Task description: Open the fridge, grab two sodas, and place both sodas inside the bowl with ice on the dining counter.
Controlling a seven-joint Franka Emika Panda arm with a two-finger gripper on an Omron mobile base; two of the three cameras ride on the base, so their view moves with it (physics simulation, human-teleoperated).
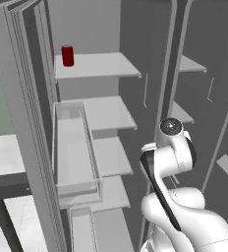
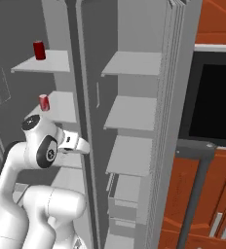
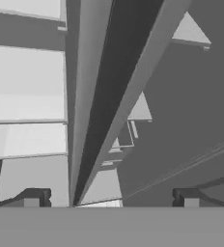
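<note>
The grey fridge (image 1: pixel 111 113) stands open, its pale shelves showing in both base views. One red soda (image 1: pixel 67 55) sits on the top shelf of the left compartment. From the right base view, that soda (image 2: pixel 39 50) is on the top shelf and a second soda (image 2: pixel 44 102) stands one shelf lower, just above my wrist. My gripper (image 3: pixel 110 200) is open and holds nothing. It points at the fridge's dark centre divider (image 3: pixel 104 96), with shelves on either side. The bowl and the dining counter are out of view.
The open left door carries a clear bin (image 1: pixel 74 152). The open right door edge (image 2: pixel 176 97) stands beside a black oven front (image 2: pixel 215 92) and reddish-brown cabinets (image 2: pixel 202 204). White floor tiles (image 1: pixel 3 152) show at the far left.
</note>
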